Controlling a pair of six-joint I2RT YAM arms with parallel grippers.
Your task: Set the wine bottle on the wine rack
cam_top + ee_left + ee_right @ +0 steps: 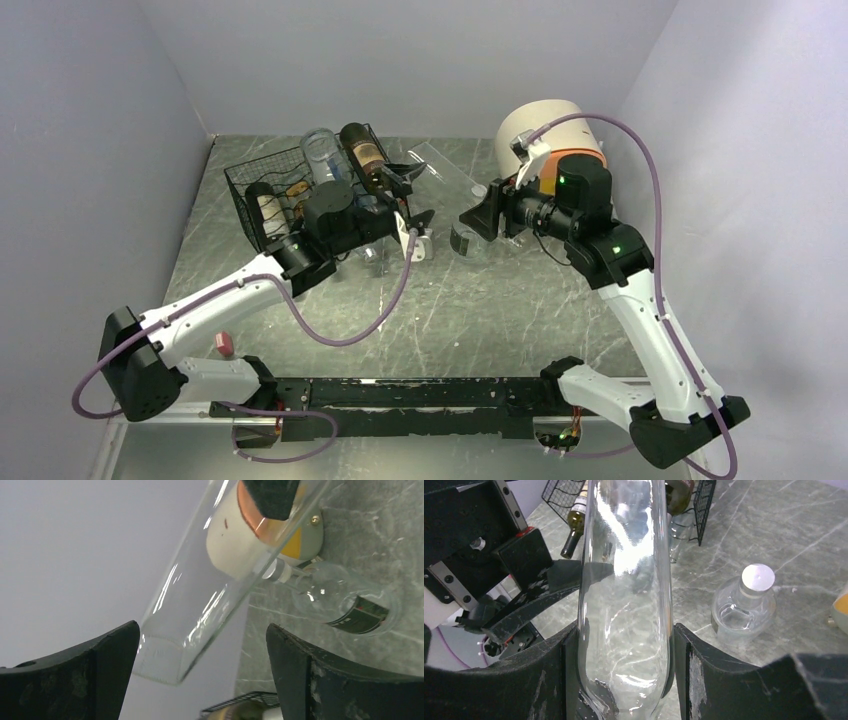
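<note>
**While only the right pincer is gripping it, the wine bottle is hanging short of the rack**

Because the right pincer (624, 635) is clenching the clear wine bottle (624, 565) on smooth glass alone, a slip is looking like the main danger. The bottle is tilting in the air between the wine rack (255, 172) and the cream drum-shaped box (550, 125), above the table (480, 320) and resting on nothing.

The left pincer (202, 627) is standing wide open, its fingers (100, 670) flanking the bottle's end without touching it. Any sideways move there is risking a knock that could twist the glass out of the grip. A small capped bottle (744, 605) is sitting on the table near the held one, where a drop would probably be landing.

The left arm is itself sitting between the held bottle and the rack, blocking the straight way in. The rack is carrying a dark bottle (362, 150) and a clear one (320, 155), so a misjudged entry could be nudging those.
</note>
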